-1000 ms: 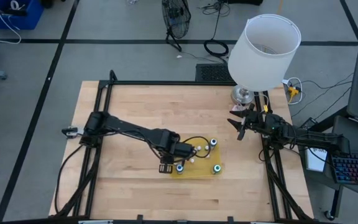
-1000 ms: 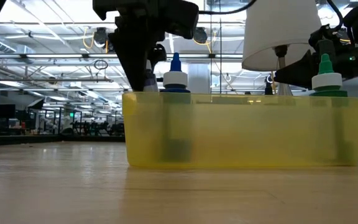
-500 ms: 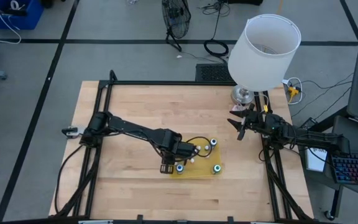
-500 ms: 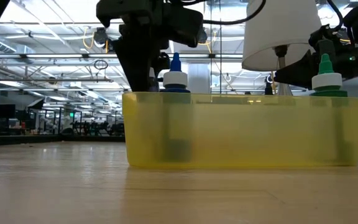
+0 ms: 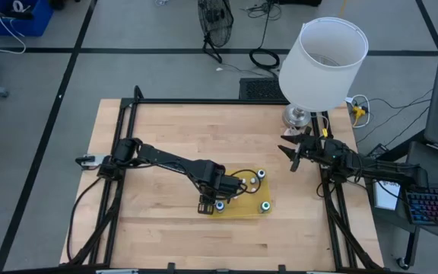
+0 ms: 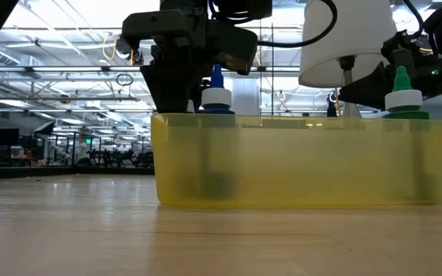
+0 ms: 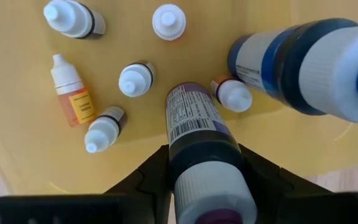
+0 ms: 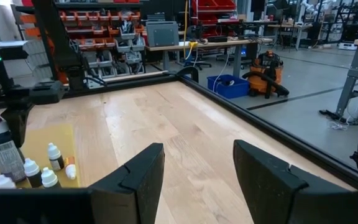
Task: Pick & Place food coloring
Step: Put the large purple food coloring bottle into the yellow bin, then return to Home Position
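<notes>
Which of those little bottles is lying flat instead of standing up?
The small orange bottle with the yellow label. It lies on its side in the yellow tray; the others around it stand upright.

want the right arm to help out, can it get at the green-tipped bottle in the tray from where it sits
Probably yes. The right gripper waits open at the table's right edge, and bare wood lies between it and the yellow tray. The green-tipped bottle stands on the tray's near-right side, away from the left gripper.

The high view looks straight down on the whole table (image 5: 166, 129), while the low view sits at the tabletop's near edge, level and close against the yellow tray (image 6: 298, 165). The left wrist view looks closely down into that tray; the right wrist view faces across the table from afar, sharing it.
</notes>
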You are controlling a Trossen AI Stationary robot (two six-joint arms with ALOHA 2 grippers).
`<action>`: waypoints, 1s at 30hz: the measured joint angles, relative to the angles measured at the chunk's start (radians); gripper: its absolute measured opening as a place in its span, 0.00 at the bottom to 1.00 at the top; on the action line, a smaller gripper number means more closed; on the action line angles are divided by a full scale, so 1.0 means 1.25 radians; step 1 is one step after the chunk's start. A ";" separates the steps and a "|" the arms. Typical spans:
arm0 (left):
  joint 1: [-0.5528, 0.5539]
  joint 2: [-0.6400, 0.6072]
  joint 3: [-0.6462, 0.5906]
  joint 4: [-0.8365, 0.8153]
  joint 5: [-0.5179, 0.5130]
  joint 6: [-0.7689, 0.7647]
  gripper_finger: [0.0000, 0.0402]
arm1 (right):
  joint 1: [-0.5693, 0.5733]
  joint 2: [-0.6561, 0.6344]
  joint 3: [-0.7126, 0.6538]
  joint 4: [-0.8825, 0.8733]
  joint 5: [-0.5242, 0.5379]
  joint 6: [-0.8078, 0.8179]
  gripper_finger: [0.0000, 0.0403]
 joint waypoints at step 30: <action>0.013 -0.459 0.000 -0.152 -0.229 0.020 0.91 | 0.000 0.000 0.000 0.001 0.000 0.000 0.45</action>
